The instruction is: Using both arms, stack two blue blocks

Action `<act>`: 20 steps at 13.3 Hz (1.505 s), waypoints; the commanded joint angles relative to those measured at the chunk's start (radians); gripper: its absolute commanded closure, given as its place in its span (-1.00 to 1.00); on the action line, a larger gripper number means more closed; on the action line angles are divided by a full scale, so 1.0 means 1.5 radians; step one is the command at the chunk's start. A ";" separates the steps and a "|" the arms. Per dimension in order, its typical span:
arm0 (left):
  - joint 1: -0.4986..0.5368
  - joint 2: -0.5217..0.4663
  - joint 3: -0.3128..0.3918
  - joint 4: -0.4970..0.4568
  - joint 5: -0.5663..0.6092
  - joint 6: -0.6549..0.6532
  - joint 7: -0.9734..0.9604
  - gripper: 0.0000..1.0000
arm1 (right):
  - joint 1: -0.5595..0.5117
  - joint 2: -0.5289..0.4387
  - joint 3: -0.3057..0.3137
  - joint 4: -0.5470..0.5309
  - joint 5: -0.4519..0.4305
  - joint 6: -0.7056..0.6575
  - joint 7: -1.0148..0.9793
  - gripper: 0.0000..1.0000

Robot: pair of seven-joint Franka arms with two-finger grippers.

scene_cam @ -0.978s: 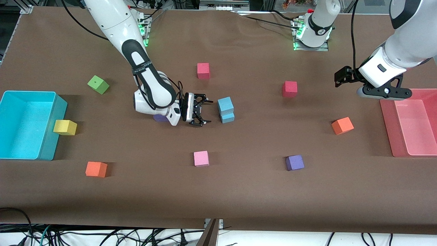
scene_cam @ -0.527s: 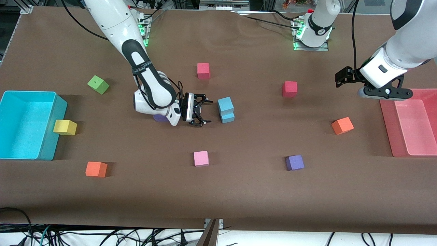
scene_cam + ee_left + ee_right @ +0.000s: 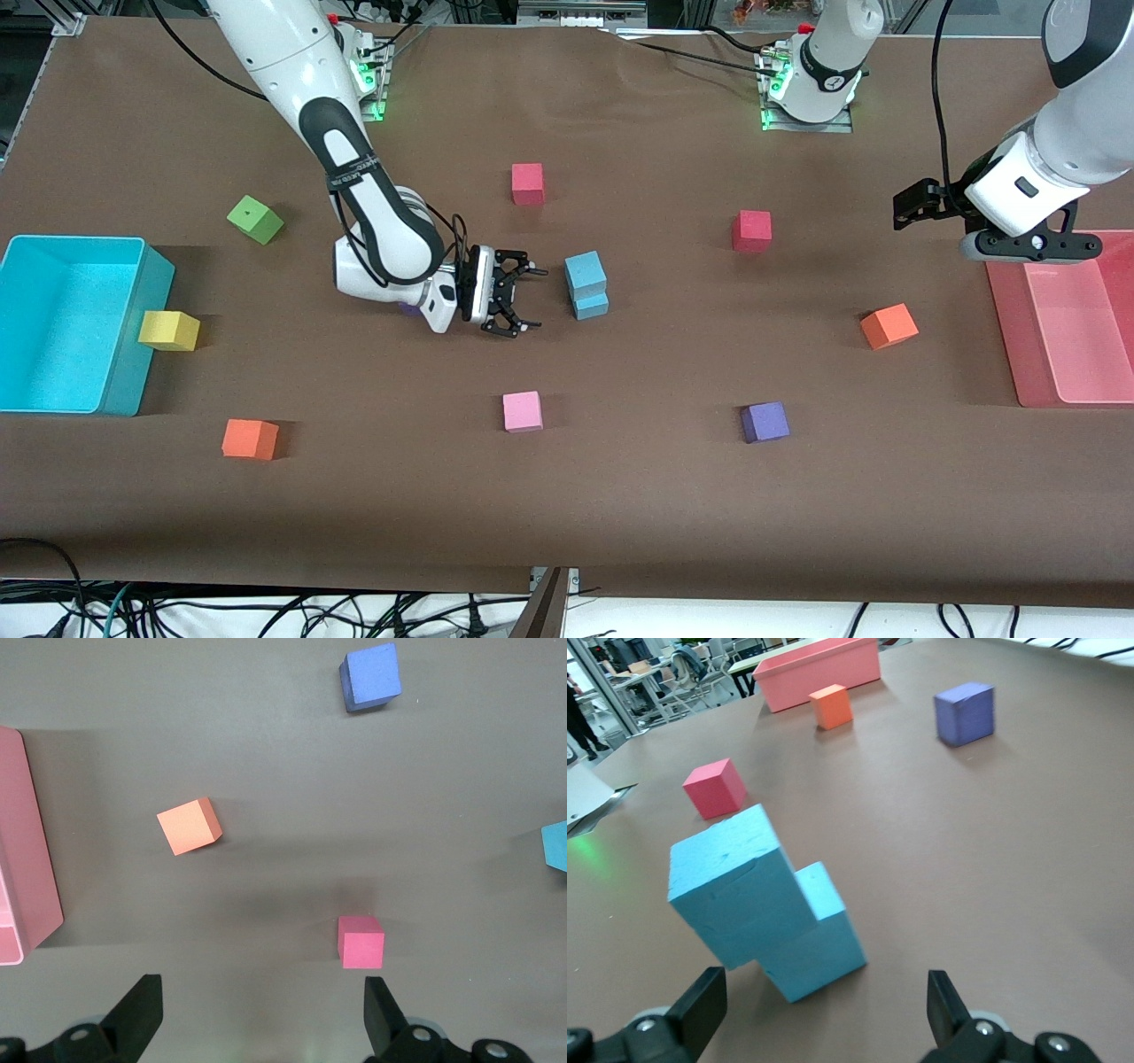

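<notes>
A: Where are the two blue blocks (image 3: 586, 284)?

B: Mid-tabletop, stacked, upper one offset. Right gripper (image 3: 518, 292) beside them, jaws released; left gripper (image 3: 912, 206) waits near the pink tray (image 3: 1005, 328), jaws released.

A: Handling?

B: We judge them light, soft foam; we grip flat side faces gently.

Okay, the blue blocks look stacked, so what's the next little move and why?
Probably ease the right tool away from the stack: its jaws are open and empty, and the upper blue block already sits, somewhat offset, on the lower blue block. The left tool waits open near the pink bin.
</notes>
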 commanded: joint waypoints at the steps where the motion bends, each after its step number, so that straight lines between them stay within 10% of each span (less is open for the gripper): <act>1: 0.002 -0.015 -0.002 -0.011 0.005 -0.005 0.005 -1.00 | -0.006 -0.040 -0.048 -0.005 -0.071 -0.065 0.085 -0.99; 11: -0.001 -0.011 -0.008 0.017 0.004 -0.028 0.010 -1.00 | -0.003 -0.059 -0.327 0.220 -0.509 -0.476 0.582 -0.99; 20: -0.001 0.023 -0.005 0.082 0.007 -0.002 0.004 -1.00 | 0.028 -0.107 -0.304 0.344 -0.909 -0.487 1.241 -0.99</act>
